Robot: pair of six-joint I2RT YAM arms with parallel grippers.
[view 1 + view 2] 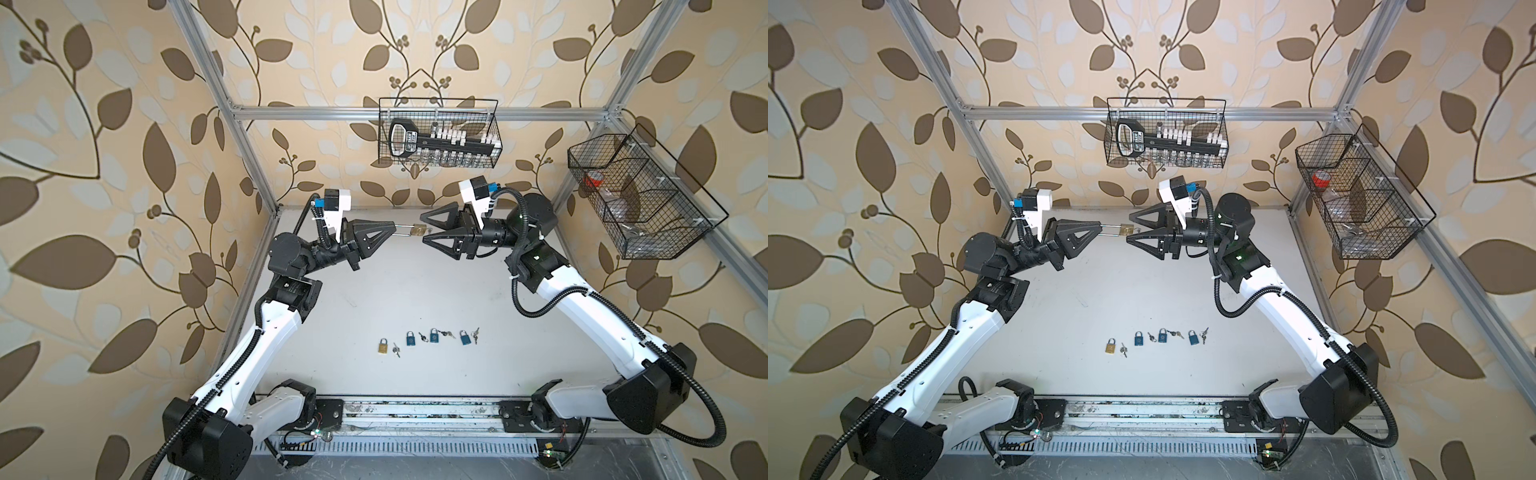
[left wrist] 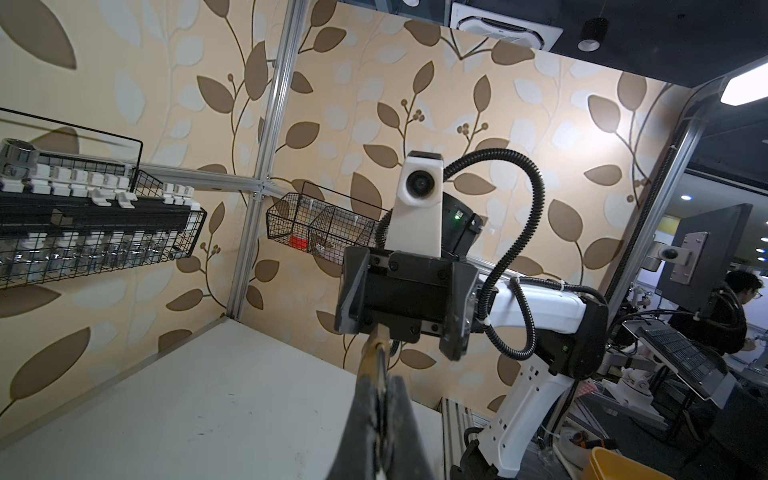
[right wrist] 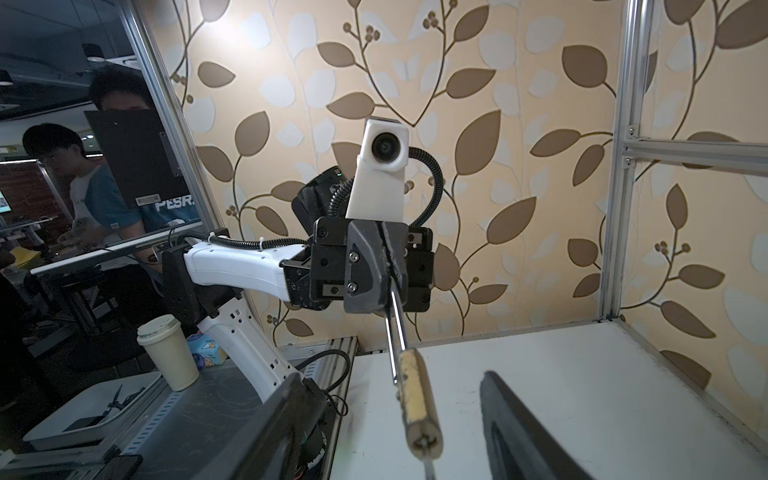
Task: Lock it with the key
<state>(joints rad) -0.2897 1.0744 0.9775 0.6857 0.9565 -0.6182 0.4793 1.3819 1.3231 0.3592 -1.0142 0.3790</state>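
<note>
In both top views the left gripper (image 1: 392, 227), at 9 o'clock of the airborne brass padlock (image 1: 417, 230), clamps its long shackle (image 1: 402, 226). The right gripper (image 1: 422, 228) reaches in from 3 o'clock, its jaws spread clear around the body. Only the right wrist view shows the keyway (image 3: 424, 444), where a thin key (image 3: 428, 468) protrudes.

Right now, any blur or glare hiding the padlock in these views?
Both top views: padlock small, fairly sharp, wide-angle bending at edges. Left wrist view: padlock edge-on, soft, ceiling lamp blown out. Right wrist view: padlock clear, near fingers blurred.
</note>
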